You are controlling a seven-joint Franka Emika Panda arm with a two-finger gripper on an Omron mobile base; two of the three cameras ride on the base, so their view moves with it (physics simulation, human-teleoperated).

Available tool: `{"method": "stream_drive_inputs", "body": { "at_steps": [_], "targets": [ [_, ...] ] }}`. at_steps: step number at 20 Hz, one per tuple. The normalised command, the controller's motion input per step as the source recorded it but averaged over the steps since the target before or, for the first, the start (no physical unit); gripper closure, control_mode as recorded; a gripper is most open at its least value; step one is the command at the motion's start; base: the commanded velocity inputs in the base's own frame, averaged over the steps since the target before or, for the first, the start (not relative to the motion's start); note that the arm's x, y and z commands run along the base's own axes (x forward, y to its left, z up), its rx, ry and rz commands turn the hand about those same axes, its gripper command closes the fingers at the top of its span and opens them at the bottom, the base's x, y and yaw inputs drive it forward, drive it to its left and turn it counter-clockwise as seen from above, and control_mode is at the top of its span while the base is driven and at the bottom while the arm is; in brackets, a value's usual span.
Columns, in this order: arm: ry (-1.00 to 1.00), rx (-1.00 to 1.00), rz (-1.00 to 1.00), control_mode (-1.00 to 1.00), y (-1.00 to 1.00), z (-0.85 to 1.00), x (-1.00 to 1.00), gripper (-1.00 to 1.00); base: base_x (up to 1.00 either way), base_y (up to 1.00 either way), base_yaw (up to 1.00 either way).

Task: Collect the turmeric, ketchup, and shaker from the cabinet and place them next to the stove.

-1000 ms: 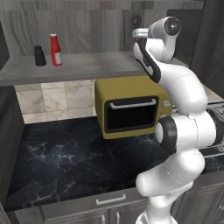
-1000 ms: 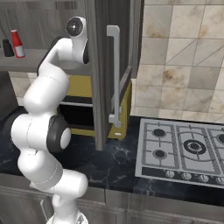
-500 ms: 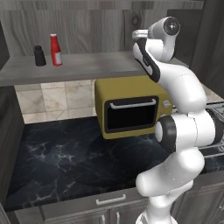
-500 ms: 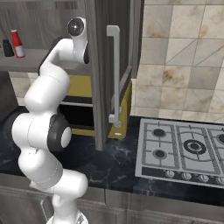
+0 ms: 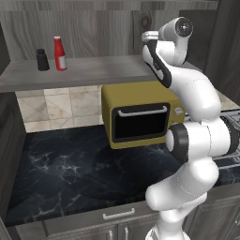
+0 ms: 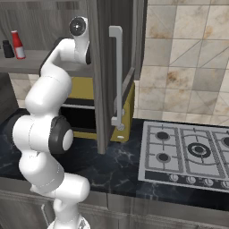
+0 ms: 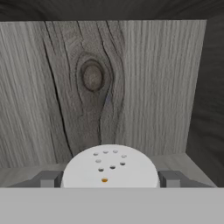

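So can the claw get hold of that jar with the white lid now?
Probably yes. In the hand view the turmeric sits right between the two fingertips of the claw, at the back of the cabinet, with nothing between them. Whether the fingers touch it yet, I cannot tell.

The white arm [image 6: 47, 129] rises at the left and reaches into the cabinet [image 6: 105, 53], whose open door carries a long white handle [image 6: 117, 76]. On the shelf [image 6: 22, 62], the ketchup [image 6: 18, 44] stands just beside the shaker [image 6: 7, 49], with a clear gap between them. A yellow microwave [image 6: 89, 107] sits on the dark marble bench [image 6: 120, 165], with the stove [image 6: 188, 152] at the right.
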Motion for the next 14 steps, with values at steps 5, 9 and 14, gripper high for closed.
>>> {"method": "stream_drive_inputs", "body": {
  "at_steps": [5,9,14],
  "targets": [
    [0.0,0.0,0.0,-1.0,0.0,0.0,0.0,1.0,0.0,0.0,0.0],
    [0.0,0.0,0.0,-1.0,0.0,0.0,0.0,1.0,0.0,0.0,0.0],
    [0.0,0.0,0.0,-1.0,0.0,0.0,0.0,1.0,0.0,0.0,0.0]
  ]
}}
